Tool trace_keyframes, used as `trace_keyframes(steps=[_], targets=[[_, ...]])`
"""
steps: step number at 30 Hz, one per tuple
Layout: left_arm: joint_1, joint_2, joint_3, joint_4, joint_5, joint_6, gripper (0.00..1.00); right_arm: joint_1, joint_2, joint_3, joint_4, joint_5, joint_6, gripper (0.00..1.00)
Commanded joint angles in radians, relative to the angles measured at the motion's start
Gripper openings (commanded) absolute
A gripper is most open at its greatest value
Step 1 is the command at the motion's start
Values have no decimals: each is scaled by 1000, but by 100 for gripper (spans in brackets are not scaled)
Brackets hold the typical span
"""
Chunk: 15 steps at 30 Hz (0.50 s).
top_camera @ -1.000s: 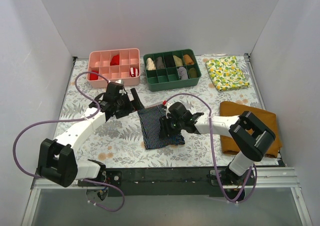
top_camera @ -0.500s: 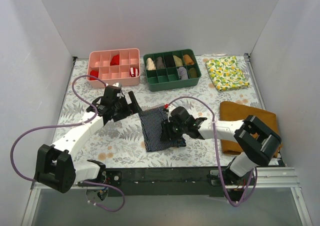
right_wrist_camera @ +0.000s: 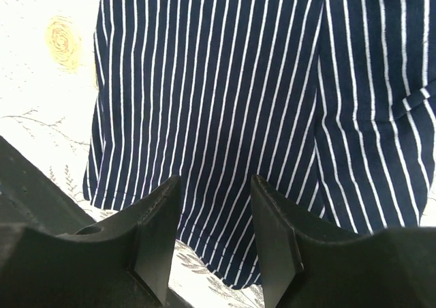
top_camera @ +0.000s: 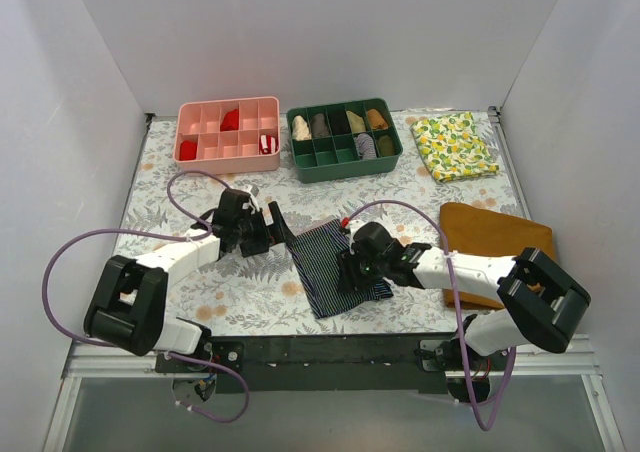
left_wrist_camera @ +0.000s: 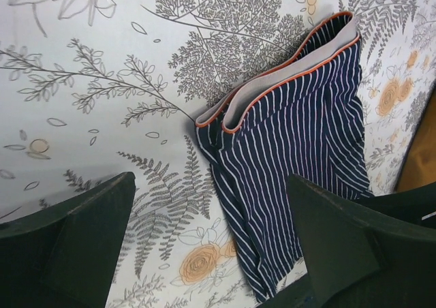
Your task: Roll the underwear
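The underwear is dark navy with thin pale stripes and an orange-edged waistband. It lies flat and askew on the floral table, near the front middle. My left gripper is open at its far left corner. In the left wrist view the underwear spreads past that wide-open gripper, its right finger over the cloth's edge. My right gripper hangs over the cloth's near right part. In the right wrist view its jaws stand apart over the striped underwear, pinching nothing.
A pink tray and a green tray with rolled items stand at the back. A lemon-print cloth lies at the back right, a mustard-brown cloth at the right. Purple cables loop along both arms.
The underwear has turned and slid toward the near right. Both grippers have moved nearer the front edge, the left one dropping low beside the cloth's corner.
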State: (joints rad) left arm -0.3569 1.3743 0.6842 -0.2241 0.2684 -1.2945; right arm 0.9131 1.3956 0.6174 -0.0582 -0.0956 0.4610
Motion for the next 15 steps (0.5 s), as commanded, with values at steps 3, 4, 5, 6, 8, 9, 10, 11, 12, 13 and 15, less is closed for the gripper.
trace_keyframes(steps=[3,4,5,6,8,9,10,11,12,13,15], targets=[[4,26,-94,285,106,-49,86,4,19,51,-69,22,-33,53],[4,29,-116,305,104,-55,86,4,20,54,-69,22,-33,54],[4,35,-127,322,101,-58,84,4,20,58,-68,20,-33,54],[3,52,-133,354,100,-61,81,4,23,59,-69,20,-33,53],[4,72,-149,380,100,-63,77,4,26,68,-74,20,-33,54],[3,83,-152,405,100,-66,72,6,28,71,-77,22,-33,54],[4,103,-153,416,106,-71,68,6,29,73,-83,22,-33,54],[4,112,-152,422,104,-74,66,4,32,79,-84,22,-33,53],[4,121,-152,430,103,-74,65,4,31,82,-84,23,-35,54],[4,141,-150,434,103,-75,63,4,31,84,-84,25,-35,54],[4,161,-150,450,100,-77,61,6,31,88,-86,23,-33,54]])
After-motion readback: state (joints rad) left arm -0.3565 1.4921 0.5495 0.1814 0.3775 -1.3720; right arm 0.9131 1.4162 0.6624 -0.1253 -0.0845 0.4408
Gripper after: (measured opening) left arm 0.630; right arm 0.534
